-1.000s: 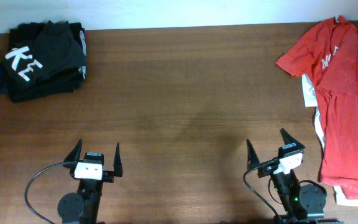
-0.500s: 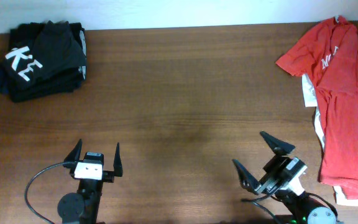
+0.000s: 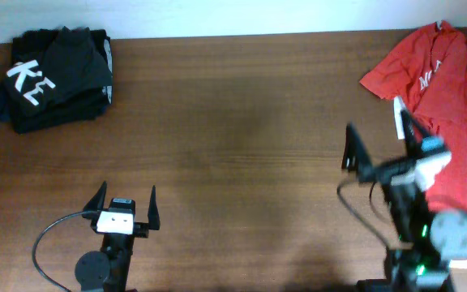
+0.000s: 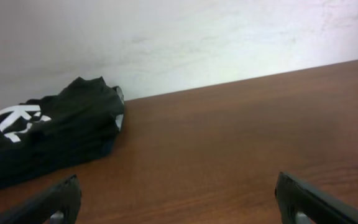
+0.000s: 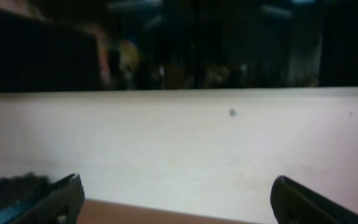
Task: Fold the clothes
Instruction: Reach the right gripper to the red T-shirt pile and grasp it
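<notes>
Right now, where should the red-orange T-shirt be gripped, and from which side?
Probably the red-orange T-shirt by its outspread sleeve, coming from the table-centre side. That sleeve seems to lie flat on bare wood, clear of the white T-shirt under the body, so a pinch there should catch only red fabric.

The brown wooden table (image 3: 233,122) carries folded black garments (image 3: 55,77) at ten o'clock and a red T-shirt (image 3: 448,122) from two to four o'clock. White cloth (image 3: 396,108), probably another shirt, peeks from under its nine-o'clock edge.
</notes>
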Action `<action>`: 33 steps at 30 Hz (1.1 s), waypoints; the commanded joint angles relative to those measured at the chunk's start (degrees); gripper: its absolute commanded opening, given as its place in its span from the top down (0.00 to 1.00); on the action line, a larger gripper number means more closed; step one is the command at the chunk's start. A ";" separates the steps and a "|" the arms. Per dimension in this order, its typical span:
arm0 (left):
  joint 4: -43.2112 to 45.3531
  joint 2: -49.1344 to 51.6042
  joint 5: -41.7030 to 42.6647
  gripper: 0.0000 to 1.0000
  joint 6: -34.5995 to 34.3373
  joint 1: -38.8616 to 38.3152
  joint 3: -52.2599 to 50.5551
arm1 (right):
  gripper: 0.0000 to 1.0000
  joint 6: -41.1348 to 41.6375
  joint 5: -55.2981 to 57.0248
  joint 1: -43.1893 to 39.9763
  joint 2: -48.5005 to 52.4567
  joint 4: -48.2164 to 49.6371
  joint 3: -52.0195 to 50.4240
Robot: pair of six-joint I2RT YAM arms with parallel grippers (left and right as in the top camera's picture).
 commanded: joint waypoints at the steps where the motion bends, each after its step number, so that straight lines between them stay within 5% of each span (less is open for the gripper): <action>1: -0.31 -0.26 0.15 0.01 -0.52 -0.26 -0.17 | 0.01 -2.58 3.87 0.24 14.78 -5.99 16.02; 5: -0.31 -0.26 0.15 0.01 -0.50 -0.26 -0.17 | 0.01 -9.03 9.99 0.20 29.81 -21.33 33.79; 10: -0.31 -0.26 0.15 0.01 -0.52 -0.26 -0.17 | 0.01 -16.37 32.74 -1.55 53.05 -46.90 61.31; 14: -0.31 -0.26 0.15 0.01 -0.52 -0.26 -0.17 | 0.01 -16.41 32.50 -8.33 65.59 -59.06 73.59; 33: -0.31 -0.24 0.15 0.01 -0.52 -0.26 -0.17 | 0.01 -15.78 23.47 -21.90 92.89 -62.77 76.52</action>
